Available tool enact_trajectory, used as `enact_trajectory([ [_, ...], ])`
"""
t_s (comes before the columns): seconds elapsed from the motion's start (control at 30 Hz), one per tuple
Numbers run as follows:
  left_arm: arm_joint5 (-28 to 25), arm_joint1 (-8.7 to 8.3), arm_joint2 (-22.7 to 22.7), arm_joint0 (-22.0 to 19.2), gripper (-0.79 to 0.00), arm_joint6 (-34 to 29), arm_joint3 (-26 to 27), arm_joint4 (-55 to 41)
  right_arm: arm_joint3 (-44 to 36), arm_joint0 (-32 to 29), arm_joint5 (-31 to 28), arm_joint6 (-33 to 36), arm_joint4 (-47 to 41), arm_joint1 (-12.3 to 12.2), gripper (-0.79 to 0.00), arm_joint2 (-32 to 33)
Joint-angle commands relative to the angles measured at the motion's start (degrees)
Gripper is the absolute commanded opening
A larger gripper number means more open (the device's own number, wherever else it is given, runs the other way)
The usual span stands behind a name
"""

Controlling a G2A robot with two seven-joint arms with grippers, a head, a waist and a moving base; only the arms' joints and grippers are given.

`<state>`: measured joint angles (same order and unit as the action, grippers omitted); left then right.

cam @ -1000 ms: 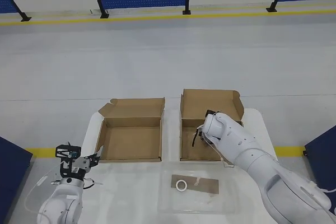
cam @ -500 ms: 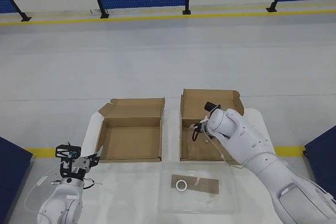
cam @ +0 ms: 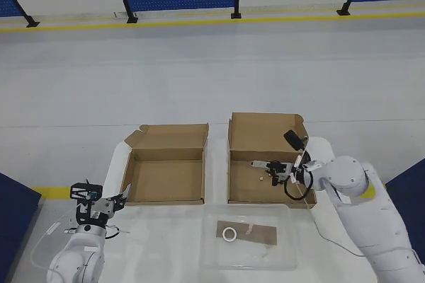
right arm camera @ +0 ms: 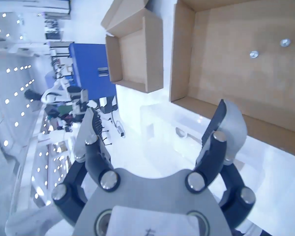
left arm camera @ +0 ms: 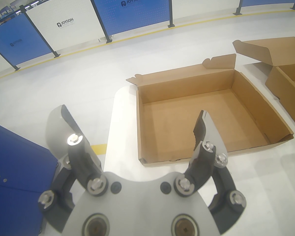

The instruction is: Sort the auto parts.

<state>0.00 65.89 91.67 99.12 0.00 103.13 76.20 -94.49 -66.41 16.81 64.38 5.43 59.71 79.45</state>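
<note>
- Ring [cam: 230, 233] in tray [cam: 283, 252] lies lower left of right arm [cam: 338, 177], jaws apart, empty, over right box [cam: 241, 191].
- Left arm [cam: 76, 258], jaws apart, farther off.

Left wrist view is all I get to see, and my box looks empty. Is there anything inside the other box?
Observer: Yes, two small silvery parts lie on the floor of the right box.
Operator: Where is the other arm?
Observer: The right end effector hangs open and empty over the right box.
Operator: Is anything left to sort?
Observer: A white ring lies in the clear tray in front of the boxes.
</note>
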Motion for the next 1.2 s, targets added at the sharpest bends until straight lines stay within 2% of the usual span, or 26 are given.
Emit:
enact_trajectory([
  [0.0,0.0,0.00,0.0,0.0,0.000,0.0,0.0,0.0,-0.6,-2.6,-3.7,2.6,-3.8,-0.5,0.000,3.8],
  [0.27,0.0,0.00,0.0,0.0,0.000,0.0,0.0,0.0,-0.2,-10.3,-16.8,13.2,-18.5,-1.9,0.000,14.0],
  [0.57,0.0,0.00,0.0,0.0,0.000,0.0,0.0,0.0,-0.4,-17.2,-24.5,20.6,-27.1,-2.9,0.000,20.1],
  [1.17,0.0,0.00,0.0,0.0,0.000,0.0,0.0,0.0,-0.4,-17.5,-24.9,20.9,-27.4,-2.9,0.000,20.3],
])
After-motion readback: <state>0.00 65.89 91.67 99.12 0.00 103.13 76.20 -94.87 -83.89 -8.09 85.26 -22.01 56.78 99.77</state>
